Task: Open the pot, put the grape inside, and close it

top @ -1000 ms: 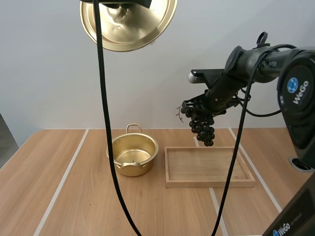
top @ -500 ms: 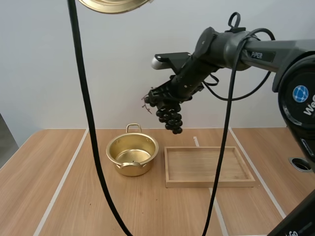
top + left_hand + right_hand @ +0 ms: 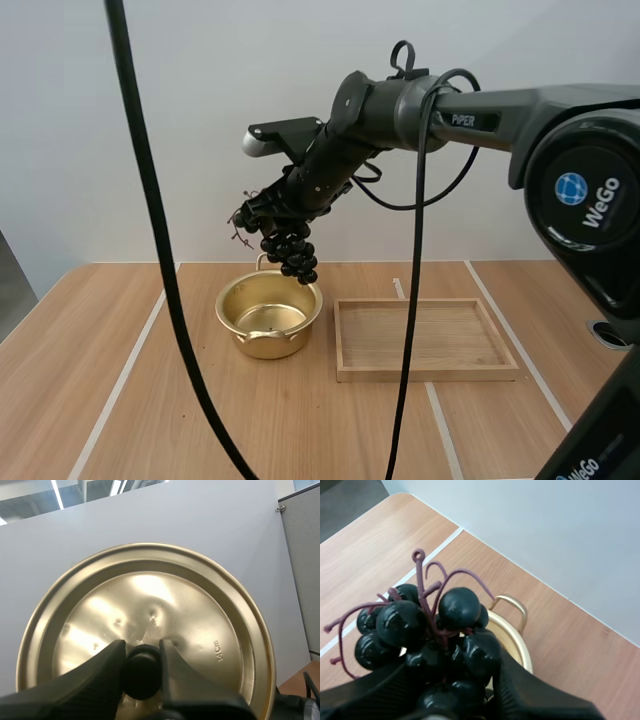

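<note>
A bunch of dark grapes [image 3: 287, 248] hangs from my right gripper [image 3: 270, 212], which is shut on it just above the far rim of the open golden pot [image 3: 269, 315]. In the right wrist view the grapes [image 3: 435, 630] with their reddish stems sit between my fingers [image 3: 530, 700], and the pot's rim and handle [image 3: 512, 611] show right behind them. In the left wrist view my left gripper [image 3: 141, 652] is shut on the black knob [image 3: 141, 672] of the golden lid [image 3: 145, 630], held up against the grey wall.
A shallow wooden tray [image 3: 424, 338] lies on the table directly right of the pot. The wooden table top [image 3: 130, 400] stretches out to the left and front of the pot.
My right arm has swung left with the grapes, from over the tray to over the pot, and risen a little. The lid has risen out of the top of the high view.
</note>
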Robot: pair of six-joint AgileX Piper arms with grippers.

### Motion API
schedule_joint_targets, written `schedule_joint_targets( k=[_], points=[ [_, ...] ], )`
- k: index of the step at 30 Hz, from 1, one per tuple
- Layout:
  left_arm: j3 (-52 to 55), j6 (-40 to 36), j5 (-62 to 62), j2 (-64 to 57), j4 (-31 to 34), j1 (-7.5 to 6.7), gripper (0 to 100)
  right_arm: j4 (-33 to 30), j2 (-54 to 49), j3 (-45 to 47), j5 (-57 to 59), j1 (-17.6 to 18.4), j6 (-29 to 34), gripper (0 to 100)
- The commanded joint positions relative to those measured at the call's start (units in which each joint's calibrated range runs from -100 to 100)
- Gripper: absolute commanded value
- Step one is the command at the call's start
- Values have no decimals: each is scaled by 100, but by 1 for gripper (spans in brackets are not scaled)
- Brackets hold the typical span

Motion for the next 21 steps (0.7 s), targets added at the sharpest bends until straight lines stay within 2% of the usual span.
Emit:
schedule_joint_targets(
  k=[1,7,21],
  points=[
    [-44,-50,-55,-43,-88,17,0,60,138,-41,-355,67,-2,0],
    [-44,-50,5,-43,-88,17,0,60,536,-41,-610,175,-76,0],
    [-44,-50,82,-43,-88,17,0,60,1417,-41,-929,175,-115,0]
  ],
)
